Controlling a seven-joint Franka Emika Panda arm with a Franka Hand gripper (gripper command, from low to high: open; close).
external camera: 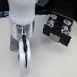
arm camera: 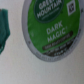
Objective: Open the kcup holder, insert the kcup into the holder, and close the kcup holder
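The kcup holder point(external camera: 58, 32) is a black box at the exterior view's right, with its front drawer open. My gripper point(external camera: 24, 59) points down at the table to the left of the holder, well apart from it. The exterior view does not show whether its white fingers point(external camera: 21, 51) are open or shut. The wrist view is filled by a round green pod lid reading "Dark Magic", the kcup point(arm camera: 50, 30), seen from very close. No fingers show in that view. In the exterior view the kcup is hidden.
Several pods with multicoloured lids point(external camera: 56, 21) sit in the holder's open drawer. A teal-green object point(arm camera: 4, 27) shows at the edge of the wrist view beside the kcup. The table point(external camera: 55, 62) is pale.
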